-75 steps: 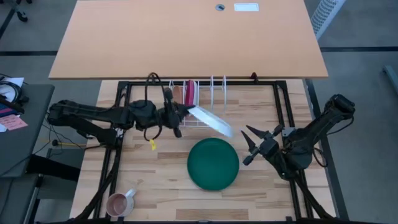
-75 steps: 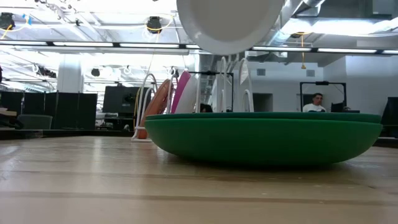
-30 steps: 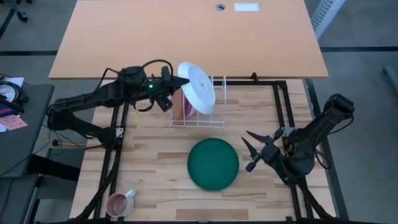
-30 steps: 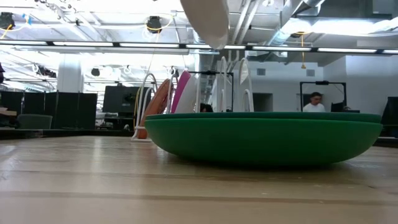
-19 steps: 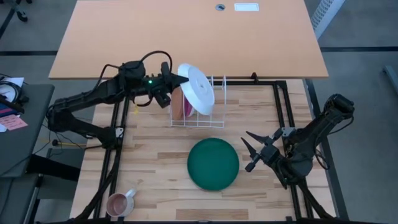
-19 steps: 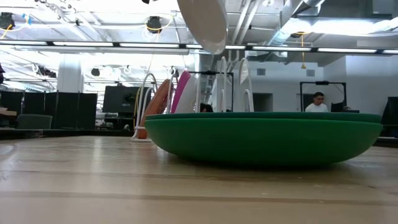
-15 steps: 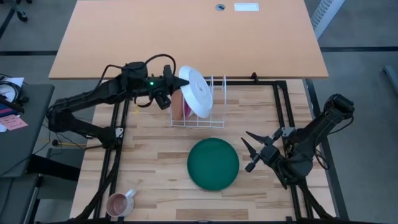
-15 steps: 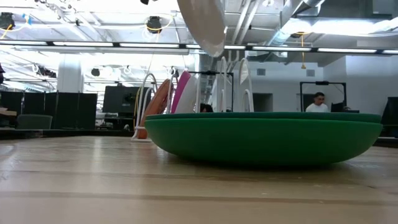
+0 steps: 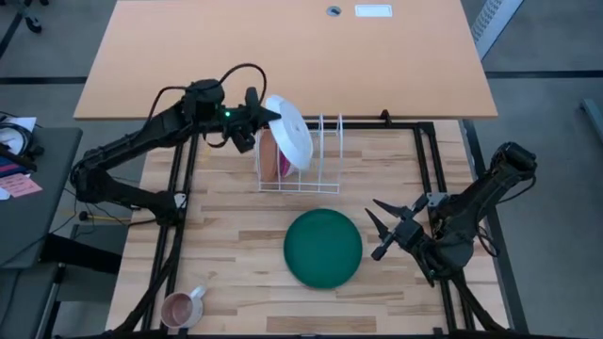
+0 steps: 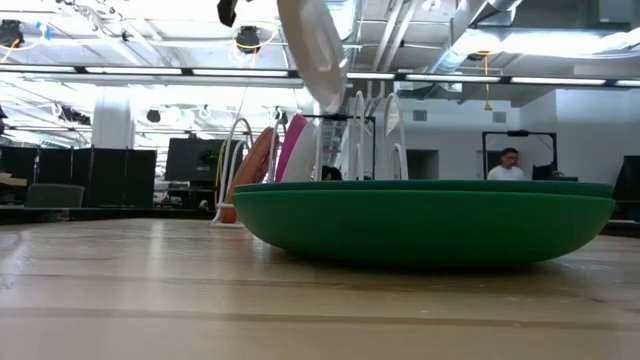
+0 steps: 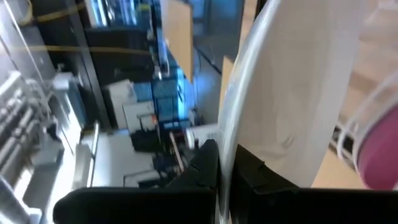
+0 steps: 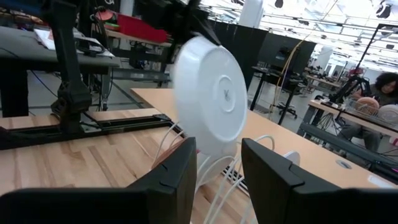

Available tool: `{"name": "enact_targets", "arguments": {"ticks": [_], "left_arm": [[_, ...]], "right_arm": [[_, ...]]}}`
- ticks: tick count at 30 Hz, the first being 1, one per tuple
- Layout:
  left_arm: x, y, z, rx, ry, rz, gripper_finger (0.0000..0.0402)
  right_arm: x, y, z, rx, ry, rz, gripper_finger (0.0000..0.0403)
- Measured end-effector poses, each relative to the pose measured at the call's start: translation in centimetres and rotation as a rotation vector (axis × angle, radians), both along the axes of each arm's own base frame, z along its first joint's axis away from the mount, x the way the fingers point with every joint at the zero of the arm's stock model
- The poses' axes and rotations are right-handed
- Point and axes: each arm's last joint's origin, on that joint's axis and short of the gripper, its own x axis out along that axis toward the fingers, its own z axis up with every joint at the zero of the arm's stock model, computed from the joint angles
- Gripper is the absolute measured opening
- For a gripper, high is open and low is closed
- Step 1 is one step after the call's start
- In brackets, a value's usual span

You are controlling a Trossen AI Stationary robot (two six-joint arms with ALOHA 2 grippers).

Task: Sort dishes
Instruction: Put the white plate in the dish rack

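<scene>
My left gripper (image 9: 264, 117) is shut on a white plate (image 9: 288, 132), held tilted steeply on edge over the white wire rack (image 9: 311, 162) at the table's far side. The white plate also shows in the low view (image 10: 312, 48) and the right wrist view (image 12: 208, 102). An orange-brown plate (image 10: 252, 165) and a magenta plate (image 10: 293, 148) stand on edge in the rack's left slots. A dark green plate (image 9: 323, 248) lies flat on the table. My right gripper (image 9: 381, 229) is open and empty just right of the green plate. My left gripper pinches the white plate's rim (image 11: 231, 127) between its two fingers (image 11: 206, 163), one on each face. The fingers come level from the table's left side. The plate is lifted, steeply tilted, its lower edge (image 10: 333, 104) at the rack's wire tops; whether it touches them I cannot tell.
A small pink mug (image 9: 181, 307) stands near the table's near left corner. The rack's right slots (image 9: 330, 141) are free. A large orange board (image 9: 283, 56) lies beyond the table's far edge. A person (image 10: 510, 165) sits far off in the room.
My left gripper has moved a little toward the table's left and far edges with the white plate. The plate has tipped less upright and come over the rack's wires. My right arm has kept still.
</scene>
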Motion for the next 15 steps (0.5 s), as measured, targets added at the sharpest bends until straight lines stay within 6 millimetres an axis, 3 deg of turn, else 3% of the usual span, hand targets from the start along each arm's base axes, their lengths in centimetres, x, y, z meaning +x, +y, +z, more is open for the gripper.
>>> {"name": "enact_targets", "arguments": {"ticks": [9, 15], "left_arm": [[-0.1, 0.4, -0.3, -0.033, 0.017, -0.067, 0.0002], [1.0, 1.3, -1.1, -0.035, 0.031, -0.076, 0.0002]], "right_arm": [[0.2, -0.2, 0.0, 0.000, 0.000, -0.010, 0.0133], [0.3, -0.4, -0.2, 0.014, -0.013, -0.019, 0.0133]]}}
